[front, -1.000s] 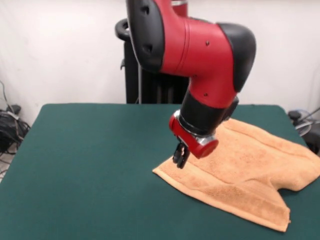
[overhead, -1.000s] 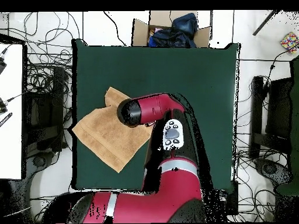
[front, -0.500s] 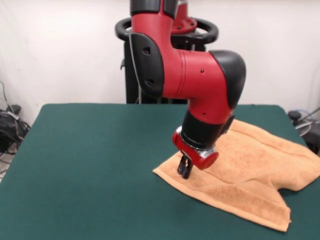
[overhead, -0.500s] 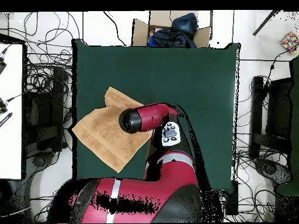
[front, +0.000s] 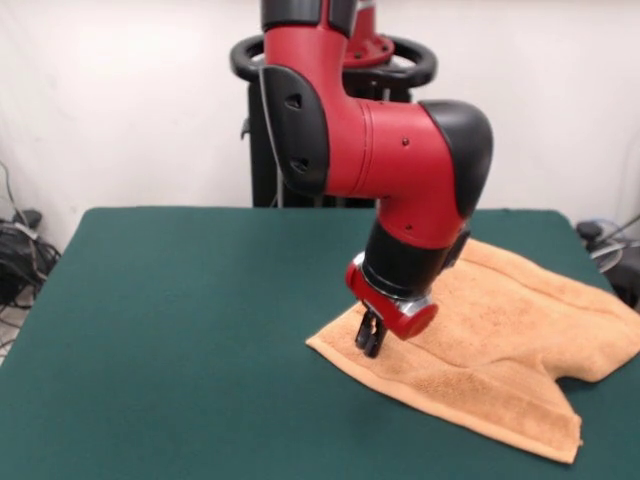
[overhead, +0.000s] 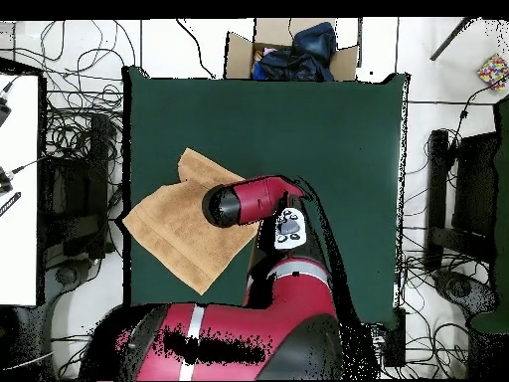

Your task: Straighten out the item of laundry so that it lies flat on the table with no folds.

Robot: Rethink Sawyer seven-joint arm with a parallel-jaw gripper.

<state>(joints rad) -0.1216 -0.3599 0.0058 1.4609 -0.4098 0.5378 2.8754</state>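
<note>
The item of laundry (front: 500, 330) is an orange-tan towel on the right part of the dark green table (front: 180, 320). It is rumpled, with a notch in its near edge and its right side over the table's edge. My gripper (front: 368, 340) points down onto the towel just inside its left corner, its tips pressed into the cloth and drawn together on a pinch of it. In the overhead view the towel (overhead: 174, 229) lies at the left edge of the table (overhead: 328, 129), and the arm's wrist (overhead: 239, 202) hides the gripper.
A cardboard box (overhead: 288, 48) with dark cloth in it stands beyond the table's far edge in the overhead view. Cables (overhead: 70, 129) lie on the floor on both sides. The black pedestal (front: 300, 160) rises behind the table.
Over the last second the arm swung lower and brought the gripper down onto the towel's left corner. In the last half second the arm has stayed still.
</note>
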